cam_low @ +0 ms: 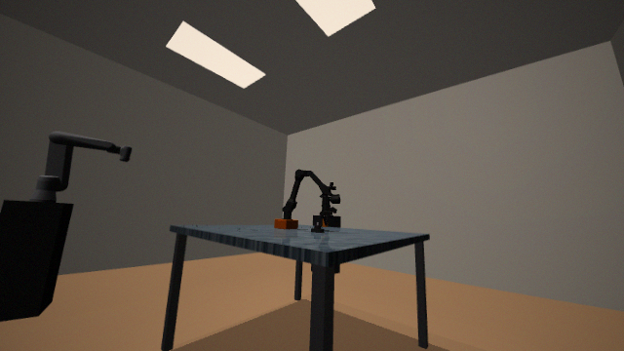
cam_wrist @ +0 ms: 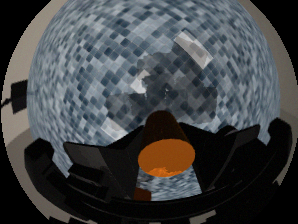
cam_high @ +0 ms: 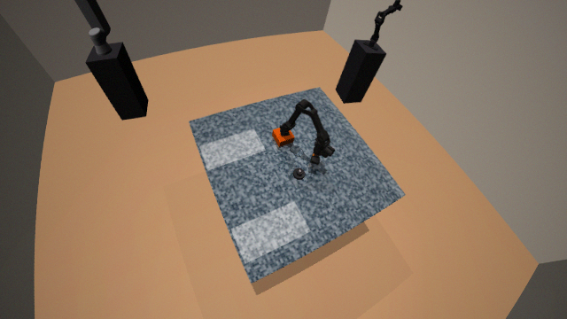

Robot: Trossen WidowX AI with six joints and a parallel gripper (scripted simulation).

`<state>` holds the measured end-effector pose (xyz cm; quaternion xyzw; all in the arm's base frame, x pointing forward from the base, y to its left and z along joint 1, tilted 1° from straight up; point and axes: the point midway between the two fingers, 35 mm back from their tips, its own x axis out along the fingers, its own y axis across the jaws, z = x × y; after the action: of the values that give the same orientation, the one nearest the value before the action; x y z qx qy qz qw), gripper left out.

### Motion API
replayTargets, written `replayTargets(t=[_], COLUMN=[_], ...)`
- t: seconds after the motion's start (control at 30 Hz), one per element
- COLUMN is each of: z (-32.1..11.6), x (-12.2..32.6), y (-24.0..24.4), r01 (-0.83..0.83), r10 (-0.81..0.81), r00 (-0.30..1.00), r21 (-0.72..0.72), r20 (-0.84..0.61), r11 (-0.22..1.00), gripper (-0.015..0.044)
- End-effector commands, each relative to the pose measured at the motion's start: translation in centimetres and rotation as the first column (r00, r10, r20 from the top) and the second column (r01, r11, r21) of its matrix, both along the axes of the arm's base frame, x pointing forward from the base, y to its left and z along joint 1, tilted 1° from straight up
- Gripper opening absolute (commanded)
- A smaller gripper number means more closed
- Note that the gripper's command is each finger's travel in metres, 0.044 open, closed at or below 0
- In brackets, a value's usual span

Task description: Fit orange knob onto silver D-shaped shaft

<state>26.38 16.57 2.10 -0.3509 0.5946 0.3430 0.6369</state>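
My gripper [cam_high: 314,158] [cam_low: 325,223] [cam_wrist: 161,127] points down and is shut on the orange knob [cam_high: 314,154] [cam_low: 325,221] [cam_wrist: 166,157]. The knob sits between the fingers, its orange round end facing the wrist camera; its hole is hidden. The dark round pedestal [cam_high: 299,175] [cam_low: 317,230] stands on the table with the small shaft [cam_high: 299,170] upright on it. The gripper and knob are off to the right of the pedestal in the top view, low above the table and apart from it. The pedestal cannot be made out in the wrist view. The shaft's flat side is too small to tell.
The arm's orange base [cam_high: 283,138] [cam_low: 286,224] stands on the blue mottled table [cam_high: 354,177] [cam_low: 370,239]. Two pale rectangles [cam_high: 232,149] [cam_high: 270,231] lie on the table top. Two black stands [cam_high: 117,81] [cam_high: 361,71] with other arms are beyond the table.
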Motion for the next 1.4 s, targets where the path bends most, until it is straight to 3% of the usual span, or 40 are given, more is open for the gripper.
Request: replayTargets(t=[0.0,0.27,0.57,1.1,1.37], z=[-1.8,-2.9,-2.6,-2.6,5.4], x=[0.0,0.3,0.3,0.3,-0.1], y=[0.0,0.0,0.0,0.0,-0.2], r01=[-0.003,-0.003,-0.001,-0.001,-0.003], r10=[0.003,0.003,0.001,0.001,0.003], r00=[1.0,1.0,1.0,1.0,1.0], r21=[0.003,0.004,0.0,0.0,0.004], r20=[-0.008,-0.011,-0.012,-0.012,-0.01], r11=[1.0,1.0,1.0,1.0,1.0], gripper=[0.0,0.0,0.0236,0.024,0.044])
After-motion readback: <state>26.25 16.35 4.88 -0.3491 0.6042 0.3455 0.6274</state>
